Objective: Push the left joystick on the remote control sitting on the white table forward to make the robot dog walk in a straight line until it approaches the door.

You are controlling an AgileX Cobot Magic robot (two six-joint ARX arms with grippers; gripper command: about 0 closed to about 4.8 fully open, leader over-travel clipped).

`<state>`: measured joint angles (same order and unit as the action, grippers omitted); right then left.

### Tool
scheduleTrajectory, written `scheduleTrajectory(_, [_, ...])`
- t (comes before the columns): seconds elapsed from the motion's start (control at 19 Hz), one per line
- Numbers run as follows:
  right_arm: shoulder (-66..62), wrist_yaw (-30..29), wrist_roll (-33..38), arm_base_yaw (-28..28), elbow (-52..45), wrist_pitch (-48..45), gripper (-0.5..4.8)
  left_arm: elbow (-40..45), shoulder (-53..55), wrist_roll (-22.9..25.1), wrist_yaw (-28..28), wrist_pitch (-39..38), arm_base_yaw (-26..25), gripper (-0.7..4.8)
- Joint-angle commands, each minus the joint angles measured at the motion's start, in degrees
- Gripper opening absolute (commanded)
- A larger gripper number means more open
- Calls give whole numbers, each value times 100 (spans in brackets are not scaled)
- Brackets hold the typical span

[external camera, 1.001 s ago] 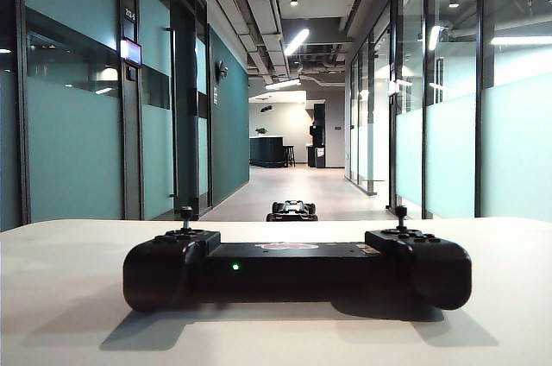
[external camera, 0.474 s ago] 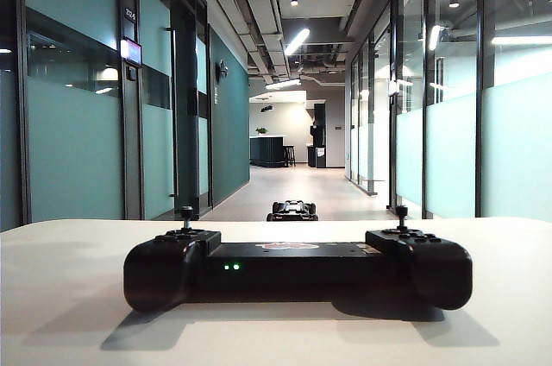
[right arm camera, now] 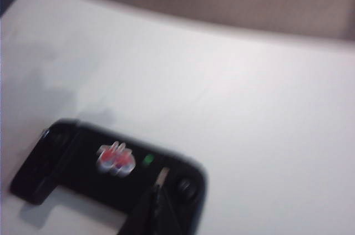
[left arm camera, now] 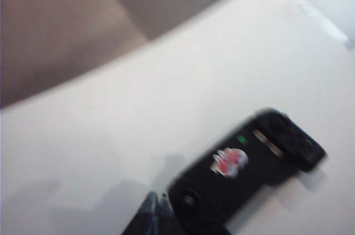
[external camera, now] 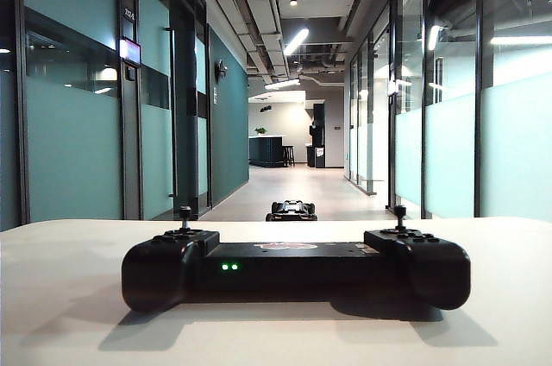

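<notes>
Exterior: remote control [external camera: 296, 267] on white table [external camera: 78, 314]; left joystick [external camera: 185, 215] upright; robot dog [external camera: 291, 208] beyond.
Left wrist: left gripper [left arm camera: 152, 215] closed, empty, controller just ahead; approach slowly, nudge straight forward.
Right wrist: right gripper [right arm camera: 155, 204] closed, empty, over controller.

We log the wide black gamepad-style remote control [external camera: 296, 271] on the broad white table [external camera: 69, 297]; small dark four-legged robot dog [external camera: 292, 209] behind it, down the corridor.

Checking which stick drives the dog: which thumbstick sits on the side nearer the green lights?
The left joystick, on the remote control's left end; the other stick stands farther away.
</notes>
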<state>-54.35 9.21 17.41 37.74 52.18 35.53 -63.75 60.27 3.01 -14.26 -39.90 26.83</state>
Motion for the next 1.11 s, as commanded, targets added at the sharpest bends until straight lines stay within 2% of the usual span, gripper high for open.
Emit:
scheduleTrajectory(0.05, [-361, -203, 426, 37, 50, 404, -4, -103, 210, 7, -793, -79, 15, -5])
scheduleTrajectory(0.21, [-844, -496, 455, 33, 57, 933, -4, -103, 238, 22, -756, -116, 15, -5])
scheduleTrajectory(0.26, [-1016, -778, 455, 35, 57, 986, -1, -103, 238, 24, -741, -116, 15, -5])
scheduleTrajectory(0.32, [-1128, -962, 455, 35, 57, 981, 30, -101, 238, 22, -741, -114, 15, -5])
scheduleTrajectory(0.42, [-1427, -1255, 455, 31, 59, 1040, 318, -101, 238, 22, -748, -116, 15, -5])
scheduleTrajectory(0.47, [-1576, -1305, 455, 31, 59, 1108, 406, -101, 238, 22, -748, -114, 15, -5])
scheduleTrajectory(0.63, [-1958, -1207, 492, 28, 59, 1239, 405, -101, 238, 22, -748, -114, 15, -5])
scheduleTrajectory(1.11, [-2874, -920, 492, 28, 57, 785, 395, -103, 238, 20, -916, -114, 15, -5])
